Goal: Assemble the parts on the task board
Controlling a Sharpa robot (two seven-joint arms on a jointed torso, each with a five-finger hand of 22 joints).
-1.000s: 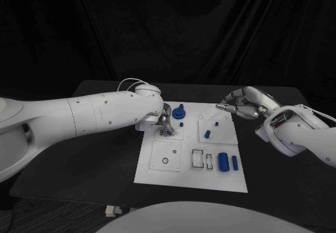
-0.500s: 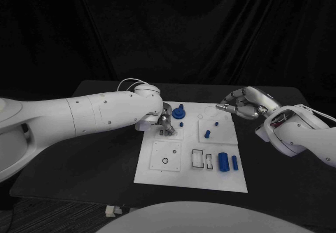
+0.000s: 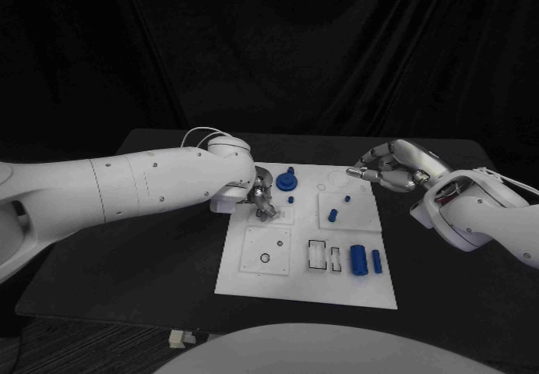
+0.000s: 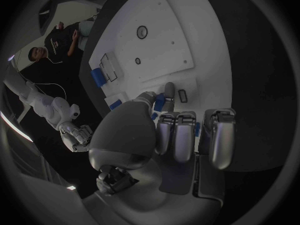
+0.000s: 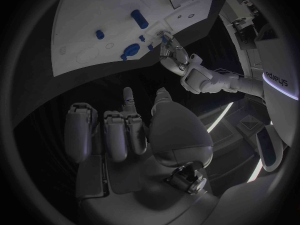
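**Ana:** Task board (image 3: pixel 309 269) sits mid-table, big white plate, looks stiff and flat, so I doubt it budges. Left hand (image 3: pixel 261 196) is down on its upper-left corner, fingers bunched tight around a small blue part (image 4: pixel 160 102), pinching it I think.

**Ben:** And the right hand (image 3: pixel 389 167)?

**Ana:** Off the board's far right edge, fingers curled in, holding nothing. The blue cylinder (image 3: pixel 358 259) near the front looks light, hard and slick; I'd grab it across the middle.
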